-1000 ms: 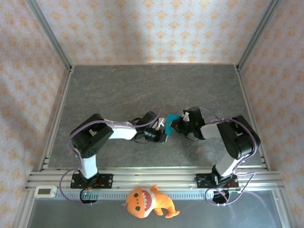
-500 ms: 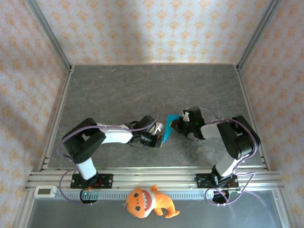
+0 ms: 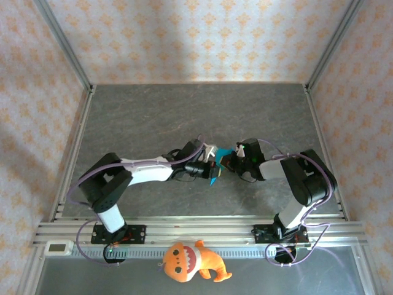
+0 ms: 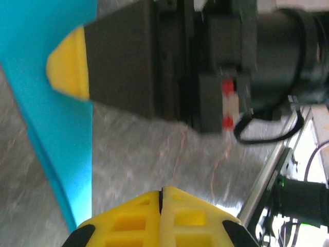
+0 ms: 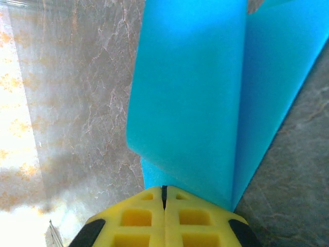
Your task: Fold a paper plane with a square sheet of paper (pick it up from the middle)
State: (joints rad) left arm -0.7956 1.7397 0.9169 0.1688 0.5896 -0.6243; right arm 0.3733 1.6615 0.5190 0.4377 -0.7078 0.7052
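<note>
1. Two grippers meet at the centre of the overhead frame, and both are clamped right down.
2. Right gripper [image 5: 164, 198]: its yellow, ribbed pads are pressed flat together, pinching the lower edge of the paper sheet [image 5: 190, 103], which fans out from the pinch toward the top of that wrist view.
3. That paper is thin, smooth and bright cyan, and one sharp lengthwise crease splits it into two panels.
4. Left gripper [image 4: 162, 200]: its pads are closed seam to seam at the bottom of its wrist view, with nothing seen between them. The cyan sheet tapers down just beside them at lower left.
5. At the upper left of the same view, a dark, yellow-tipped finger of the right gripper lies against the paper.
6. Overhead, the sheet is a small pointed cyan sliver between the two grippers, against the grey, veined table [image 3: 184, 110].
7. Orange plush toy [image 3: 190, 261] sits at the bottom centre, well apart.
</note>
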